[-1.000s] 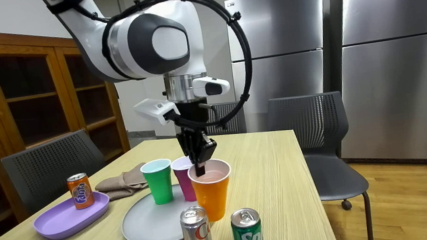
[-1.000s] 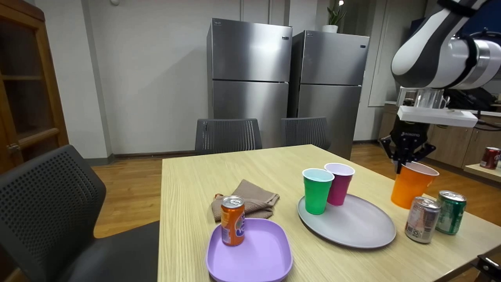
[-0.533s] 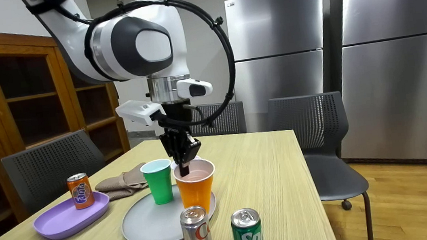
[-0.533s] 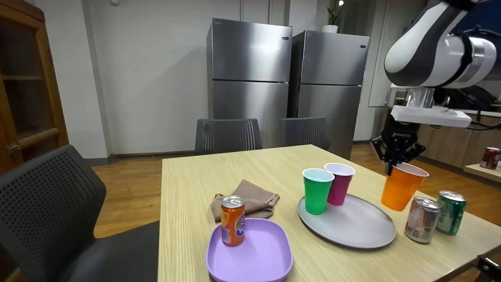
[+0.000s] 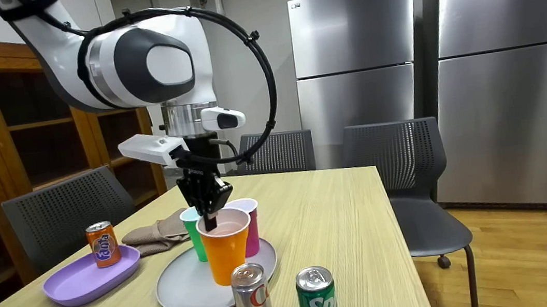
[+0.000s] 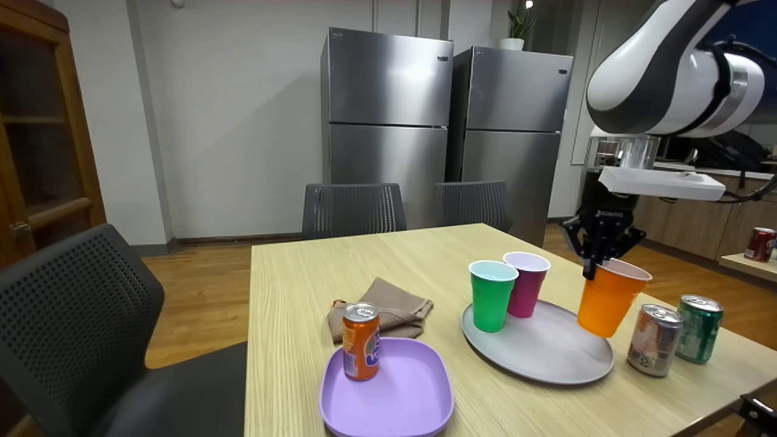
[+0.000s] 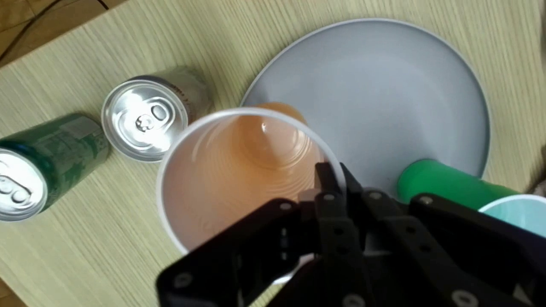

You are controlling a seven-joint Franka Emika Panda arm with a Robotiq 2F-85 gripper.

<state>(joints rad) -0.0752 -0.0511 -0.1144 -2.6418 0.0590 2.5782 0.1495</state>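
My gripper (image 5: 210, 223) is shut on the rim of an orange cup (image 5: 226, 256), one finger inside the wall and one outside. In an exterior view the cup (image 6: 610, 303) leans, its base swung left of its rim. The base overlaps the edge of a round grey plate (image 6: 546, 358); whether they touch I cannot tell. On that plate (image 7: 375, 94) stand a green cup (image 6: 491, 300) and a magenta cup (image 6: 525, 291). The wrist view looks down into the orange cup (image 7: 239, 179), with the gripper (image 7: 339, 179) at its rim and the green cup (image 7: 452, 183) lower right.
A silver can (image 5: 252, 302) and a green Sprite can (image 5: 318, 302) stand close by the plate. A purple tray (image 6: 394, 406) bears an orange Fanta can (image 6: 361, 343). Behind the tray lies a brown cloth (image 6: 388, 303). Dark chairs (image 5: 394, 159) surround the table.
The gripper has carried the orange cup leftward in both exterior views, from beside the plate to overlapping it. The cup leans a little more. Other objects have stayed put.
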